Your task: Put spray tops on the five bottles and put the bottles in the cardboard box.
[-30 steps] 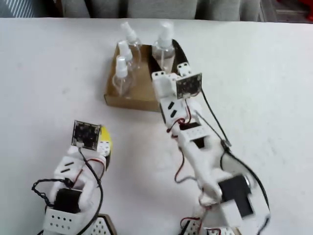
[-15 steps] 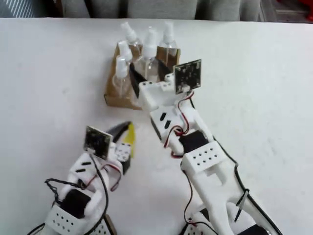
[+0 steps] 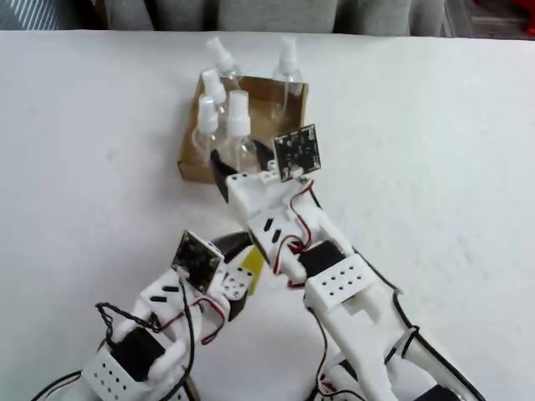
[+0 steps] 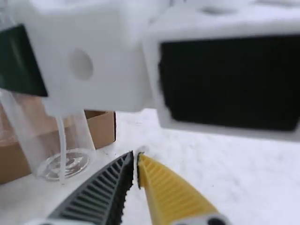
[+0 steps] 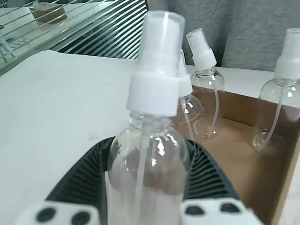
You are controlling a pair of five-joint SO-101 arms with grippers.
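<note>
High view is showing the clear plastic bottle with a white spray top point(image 3: 241, 138) standing upright in the right pincer point(image 3: 242, 159), whose black jaws are clamping its round body from both sides. The bottle is hanging at the near wall of the shallow brown cardboard box point(image 3: 191, 170); whether its base is inside that wall or just outside cannot be told. Four other capped clear bottles point(image 3: 206, 132) are standing in the box behind it. The left pincer point(image 4: 137, 161), one jaw black and one yellow, is pinched almost together and carrying nothing. It is pointing close under the right arm's white housing point(image 4: 93, 56), above the white table point(image 3: 435, 125).

Letting go here is risking a bottle that catches the wall and tips, or knocks over a neighbour. The two arms are also sitting close enough to bump.

Compared with a second ago, the held bottle has travelled from the box's far right corner to its near side, and the left arm has swung in toward the right arm.
</note>
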